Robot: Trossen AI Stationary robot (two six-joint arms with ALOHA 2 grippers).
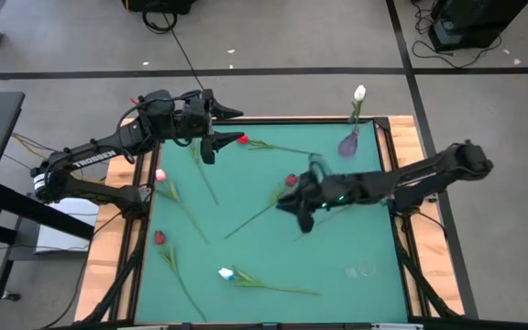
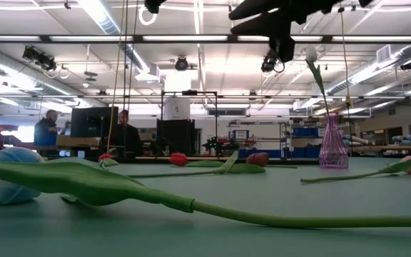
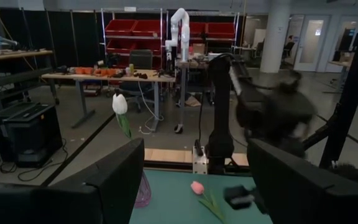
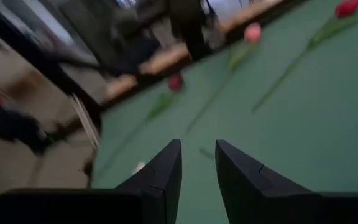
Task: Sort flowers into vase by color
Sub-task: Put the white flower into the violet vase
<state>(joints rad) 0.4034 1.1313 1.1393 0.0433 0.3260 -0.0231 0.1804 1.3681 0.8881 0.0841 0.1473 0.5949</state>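
Vase [image 1: 348,143] as landmark: right gripper [image 1: 302,216], jaws parted and empty, should move on toward the front, to the blue flower's stem (left gripper [image 1: 211,137] waits, jaws wide).

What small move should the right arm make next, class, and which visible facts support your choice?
Probably move the right gripper toward the front, to the stem of the blue flower. Its fingers stand apart with nothing between them, held above the green mat. The purple vase holds only a white tulip, and the other flowers lie flat.
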